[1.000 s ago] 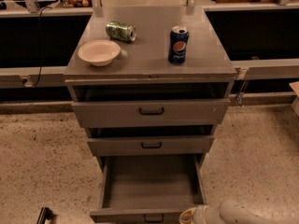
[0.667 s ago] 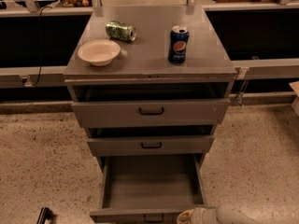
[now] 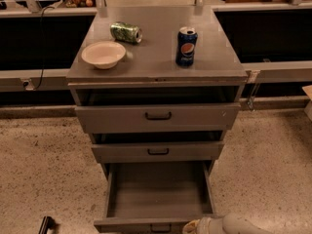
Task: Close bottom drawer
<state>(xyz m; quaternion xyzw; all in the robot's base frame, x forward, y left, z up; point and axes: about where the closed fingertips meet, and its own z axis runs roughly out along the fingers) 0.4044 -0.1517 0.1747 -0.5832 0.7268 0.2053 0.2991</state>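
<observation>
The bottom drawer (image 3: pixel 158 189) of the grey cabinet stands pulled far out, its plain grey tray bare inside. Its narrow front (image 3: pixel 141 224) with a small dark pull lies at the bottom edge of the camera view. My gripper (image 3: pixel 191 227) on its white arm comes in from the lower right and sits at the drawer front, just right of the pull. The middle drawer (image 3: pixel 158 151) and the top drawer (image 3: pixel 157 116) above are each open a little.
On the cabinet top (image 3: pixel 156 57) stand a blue Pepsi can (image 3: pixel 186 46), a green can on its side (image 3: pixel 126 32) and a white bowl (image 3: pixel 103 54). Speckled floor lies on both sides. A dark object (image 3: pixel 45 225) lies on the floor at lower left.
My arm has slid left along the bottom edge, bringing the gripper closer to the drawer front's pull. The drawer itself has not visibly moved.
</observation>
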